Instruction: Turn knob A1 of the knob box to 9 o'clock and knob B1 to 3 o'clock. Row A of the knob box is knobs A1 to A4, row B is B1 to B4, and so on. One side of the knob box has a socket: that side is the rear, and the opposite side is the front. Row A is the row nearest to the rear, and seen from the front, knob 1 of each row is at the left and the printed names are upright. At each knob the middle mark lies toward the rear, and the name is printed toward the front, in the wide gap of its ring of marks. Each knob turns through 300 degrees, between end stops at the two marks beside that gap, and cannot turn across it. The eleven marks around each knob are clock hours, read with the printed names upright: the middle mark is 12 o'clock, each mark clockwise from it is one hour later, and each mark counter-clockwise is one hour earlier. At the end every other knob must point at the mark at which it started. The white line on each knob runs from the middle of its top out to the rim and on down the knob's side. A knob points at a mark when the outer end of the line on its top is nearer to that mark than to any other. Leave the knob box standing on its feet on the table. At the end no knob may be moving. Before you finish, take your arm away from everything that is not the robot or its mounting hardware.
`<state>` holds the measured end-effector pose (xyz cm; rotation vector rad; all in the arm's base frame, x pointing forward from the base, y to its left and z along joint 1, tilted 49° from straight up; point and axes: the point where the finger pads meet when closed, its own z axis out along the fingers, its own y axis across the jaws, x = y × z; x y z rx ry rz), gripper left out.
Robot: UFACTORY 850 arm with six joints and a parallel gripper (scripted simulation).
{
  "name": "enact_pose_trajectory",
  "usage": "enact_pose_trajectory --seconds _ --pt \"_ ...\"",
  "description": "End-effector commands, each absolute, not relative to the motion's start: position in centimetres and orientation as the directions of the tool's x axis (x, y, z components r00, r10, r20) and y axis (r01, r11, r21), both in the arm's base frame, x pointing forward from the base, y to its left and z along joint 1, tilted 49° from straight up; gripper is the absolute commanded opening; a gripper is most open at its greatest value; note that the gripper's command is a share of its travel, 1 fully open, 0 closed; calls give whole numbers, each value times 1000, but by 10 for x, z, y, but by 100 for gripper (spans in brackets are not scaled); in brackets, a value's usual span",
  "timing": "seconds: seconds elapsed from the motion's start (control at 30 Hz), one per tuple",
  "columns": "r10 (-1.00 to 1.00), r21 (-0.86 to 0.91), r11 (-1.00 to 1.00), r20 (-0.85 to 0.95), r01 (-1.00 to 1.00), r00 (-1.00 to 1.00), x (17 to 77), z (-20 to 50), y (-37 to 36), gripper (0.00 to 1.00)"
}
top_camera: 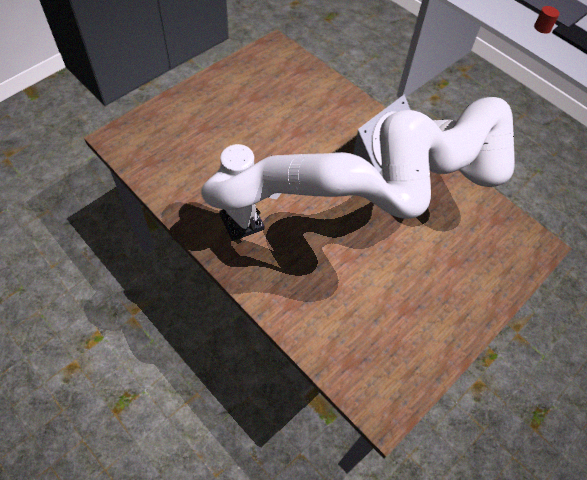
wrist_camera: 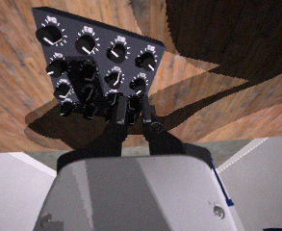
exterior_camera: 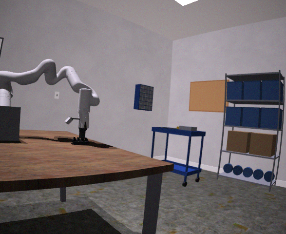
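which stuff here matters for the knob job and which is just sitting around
For the job:
- knob box
- gripper, down at the near row of knobs
- table that the box stands on

Lying about:
- blue cart
- shelf rack with boxes
- red cylinder on the side bench

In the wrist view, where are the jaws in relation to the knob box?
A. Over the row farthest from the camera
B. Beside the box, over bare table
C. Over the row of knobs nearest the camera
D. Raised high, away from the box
C: the gripper has its jaws down among the nearest row of the knob box.
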<state>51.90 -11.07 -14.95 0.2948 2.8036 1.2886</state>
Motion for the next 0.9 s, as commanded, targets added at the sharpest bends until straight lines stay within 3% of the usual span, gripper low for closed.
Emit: enact_pose_trajectory --seconds 0.0,0.87 --pt "190 755 637 39 154 -981 519 -148 -113 19" --pt "190 755 637 39 154 -981 515 -126 -138 19"
